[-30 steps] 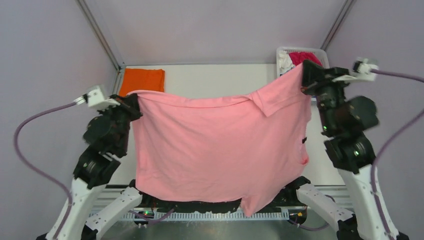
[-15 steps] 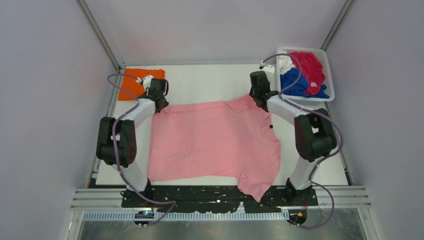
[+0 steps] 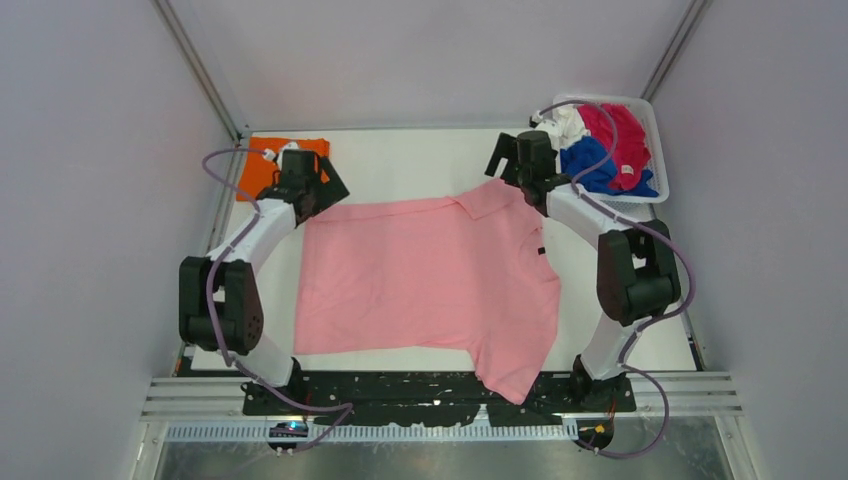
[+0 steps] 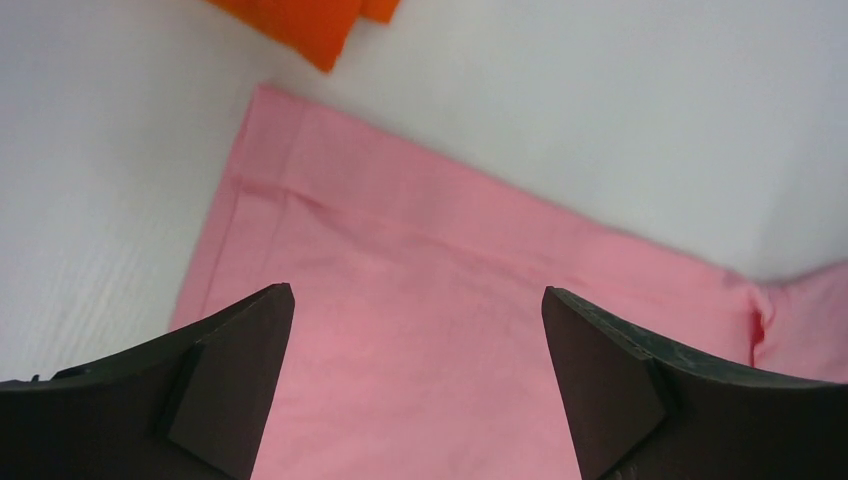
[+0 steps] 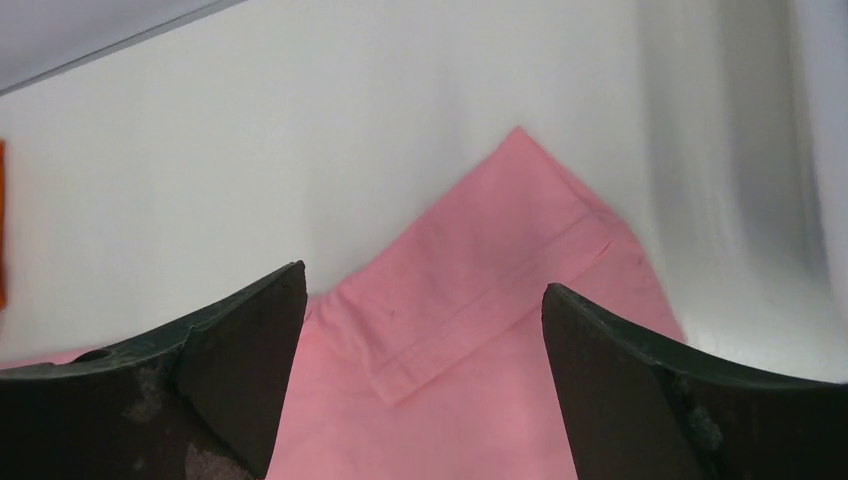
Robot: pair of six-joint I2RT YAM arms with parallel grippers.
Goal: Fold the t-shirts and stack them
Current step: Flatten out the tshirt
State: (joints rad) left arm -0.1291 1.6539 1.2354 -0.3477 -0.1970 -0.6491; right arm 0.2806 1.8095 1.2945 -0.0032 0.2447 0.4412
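Note:
A light pink t-shirt [image 3: 425, 280] lies spread flat on the white table, one sleeve hanging over the near edge. My left gripper [image 3: 318, 196] stands open just above the shirt's far left corner [image 4: 265, 105], nothing between its fingers. Over the far right corner, where a sleeve [image 5: 490, 260] is folded onto the body, my right gripper [image 3: 512, 172] is open too. An orange t-shirt [image 3: 258, 168] lies folded at the far left corner of the table, partly hidden by the left arm. Blue, magenta-red and white t-shirts fill the basket [image 3: 650, 150].
The white mesh basket stands at the far right corner, close behind the right wrist. Grey walls and metal posts enclose the table. A black rail runs along the near edge between the arm bases.
A second ago both grippers held the pink shirt up in the air. They carried it down and away, laid it flat, then both opened and let go of its far corners.

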